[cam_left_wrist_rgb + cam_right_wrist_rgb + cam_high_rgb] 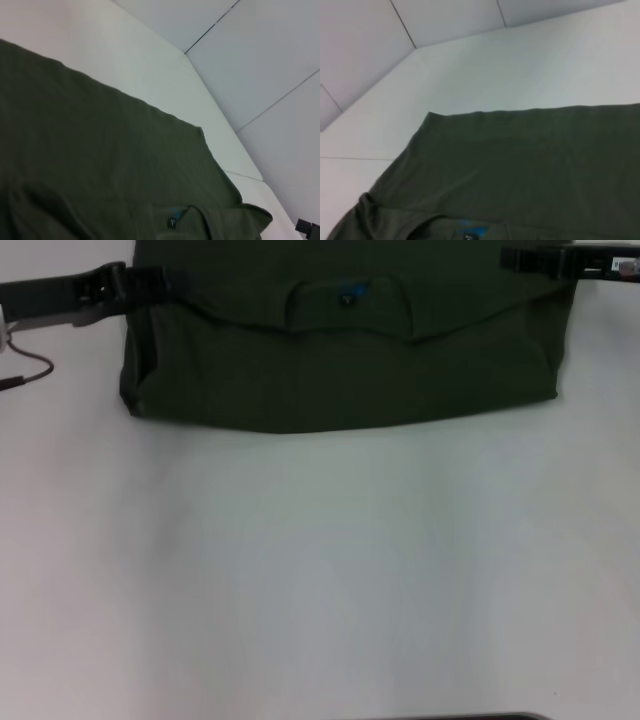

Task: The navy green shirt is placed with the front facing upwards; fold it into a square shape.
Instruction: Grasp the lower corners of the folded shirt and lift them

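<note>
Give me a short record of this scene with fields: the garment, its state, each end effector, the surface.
garment: dark green shirt, collar and blue neck tag facing up
state: folded over on itself, lying as a wide band at the far side of the table; near edge is a smooth fold
left end effector: over the shirt's left side, at the cloth edge
right end effector: over the shirt's right side edge
fingers: open or shut cannot be told
surface: white table, bare in front of the shirt
</note>
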You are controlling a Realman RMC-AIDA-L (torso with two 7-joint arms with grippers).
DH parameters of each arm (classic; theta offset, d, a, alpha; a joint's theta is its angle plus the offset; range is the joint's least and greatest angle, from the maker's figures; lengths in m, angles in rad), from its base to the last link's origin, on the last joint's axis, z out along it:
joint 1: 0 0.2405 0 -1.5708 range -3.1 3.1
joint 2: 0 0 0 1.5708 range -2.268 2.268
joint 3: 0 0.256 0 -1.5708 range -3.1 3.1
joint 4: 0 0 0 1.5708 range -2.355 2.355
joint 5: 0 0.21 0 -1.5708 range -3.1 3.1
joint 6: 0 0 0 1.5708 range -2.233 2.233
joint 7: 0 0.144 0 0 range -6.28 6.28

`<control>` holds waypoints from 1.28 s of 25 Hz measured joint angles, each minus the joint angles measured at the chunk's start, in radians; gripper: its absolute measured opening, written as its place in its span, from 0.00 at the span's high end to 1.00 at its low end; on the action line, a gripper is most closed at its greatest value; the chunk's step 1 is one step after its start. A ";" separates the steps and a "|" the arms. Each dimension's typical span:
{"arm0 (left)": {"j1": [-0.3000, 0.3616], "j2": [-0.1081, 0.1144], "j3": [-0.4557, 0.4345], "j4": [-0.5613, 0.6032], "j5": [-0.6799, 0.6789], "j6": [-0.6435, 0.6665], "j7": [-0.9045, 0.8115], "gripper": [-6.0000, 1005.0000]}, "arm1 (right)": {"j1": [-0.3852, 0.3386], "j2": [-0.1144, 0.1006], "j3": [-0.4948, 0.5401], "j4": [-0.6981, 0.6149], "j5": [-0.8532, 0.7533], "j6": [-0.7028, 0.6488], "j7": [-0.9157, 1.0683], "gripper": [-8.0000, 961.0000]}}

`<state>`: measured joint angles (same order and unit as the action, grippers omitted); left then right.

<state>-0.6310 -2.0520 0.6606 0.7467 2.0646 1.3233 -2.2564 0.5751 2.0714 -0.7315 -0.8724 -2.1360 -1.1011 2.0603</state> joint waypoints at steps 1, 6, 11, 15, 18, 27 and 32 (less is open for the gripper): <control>0.013 0.000 0.000 0.011 0.000 0.017 -0.011 0.52 | -0.012 0.003 0.000 0.000 0.024 -0.005 -0.020 0.34; 0.042 0.005 0.003 0.033 0.006 0.032 -0.011 0.51 | -0.056 0.009 0.000 0.000 0.123 -0.039 -0.105 0.34; 0.078 0.017 0.014 0.043 0.064 0.031 0.027 0.51 | -0.074 0.012 0.001 0.021 0.158 -0.061 -0.167 0.34; 0.089 0.012 0.019 0.054 0.122 0.008 0.064 0.51 | -0.075 0.014 0.001 0.063 0.188 -0.067 -0.255 0.34; 0.083 0.000 0.037 0.048 0.165 -0.030 0.092 0.51 | -0.075 0.015 0.002 0.089 0.232 -0.067 -0.315 0.34; 0.047 -0.016 0.137 -0.015 0.214 -0.185 0.089 0.51 | -0.072 0.015 0.004 0.091 0.240 -0.064 -0.307 0.34; 0.040 -0.018 0.140 -0.025 0.214 -0.170 0.074 0.50 | -0.075 0.014 0.005 0.092 0.241 -0.064 -0.297 0.34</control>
<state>-0.5909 -2.0704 0.8004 0.7217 2.2785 1.1530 -2.1825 0.4999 2.0856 -0.7268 -0.7805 -1.8952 -1.1648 1.7631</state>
